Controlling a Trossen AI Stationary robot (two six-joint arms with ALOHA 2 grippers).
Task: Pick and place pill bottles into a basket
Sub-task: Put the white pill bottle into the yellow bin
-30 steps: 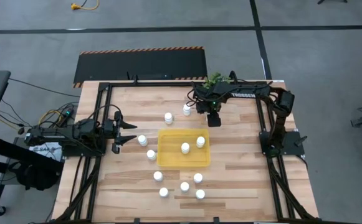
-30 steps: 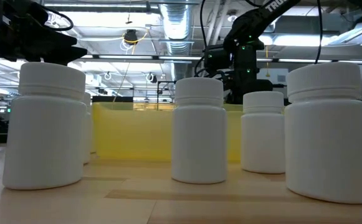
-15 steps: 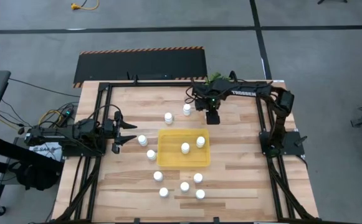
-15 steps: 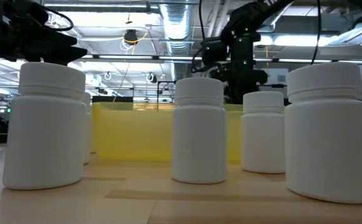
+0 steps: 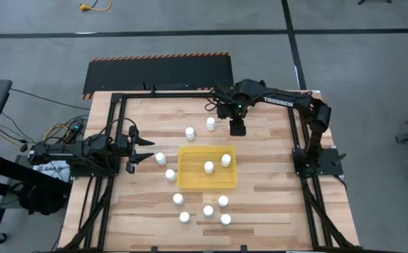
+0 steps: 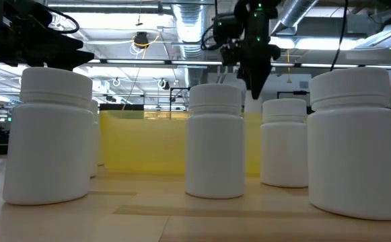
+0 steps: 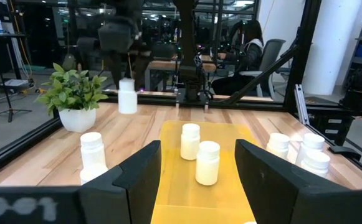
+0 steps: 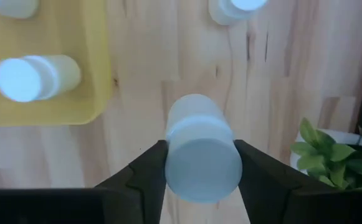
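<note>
White, smooth plastic, the pill bottle (image 8: 202, 152) pinched in my right hand (image 8: 199, 163) is a small capped cylinder, probably light, rigid and a little slippery, best held across its sides just under the cap. It hangs above the counter (image 5: 260, 176), toward one o'clock of the yellow basket (image 5: 188, 179); my left hand (image 7: 196, 177) waits spread at nine o'clock.

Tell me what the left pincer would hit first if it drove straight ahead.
Probably nothing close by: the open left pincer points level, high above the yellow tray, and would pass over the two bottles standing inside, though depth is uncertain.
</note>
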